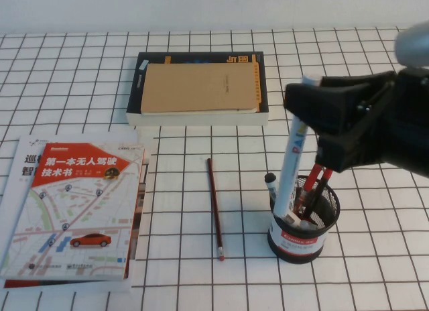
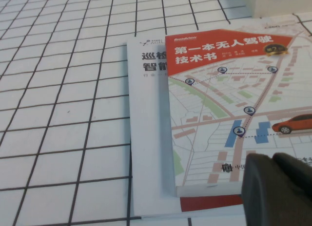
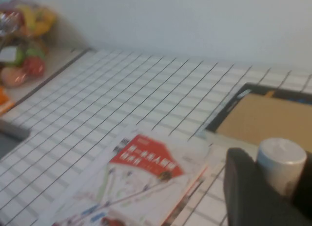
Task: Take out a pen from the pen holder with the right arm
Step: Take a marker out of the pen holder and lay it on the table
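White grid-lined table point(image 1: 188, 271): all items borne.
Red-bannered street-map paperback point(image 1: 74, 210): laid well left of the black mesh pen holder point(image 1: 301, 242); left gripper point(image 2: 275, 167) hung short of it, grip state not discernible.
Tan book point(image 1: 198, 86) stacked on black book point(image 1: 201, 57): behind the holder, leftward.
Black right gripper point(image 1: 305, 106): above the holder, clamped on the white cylindrical pen point(image 1: 289, 170), whose lower end is lifted clear over the holder's mouth.
Red pencil point(image 1: 214, 207): laid flat, near the holder's left.

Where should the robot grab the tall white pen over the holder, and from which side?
Its top end, from above and the right: the tall white pen stands nearly upright, far above the pen holder rim. The right gripper is clamped there; the left gripper hangs short of the books.
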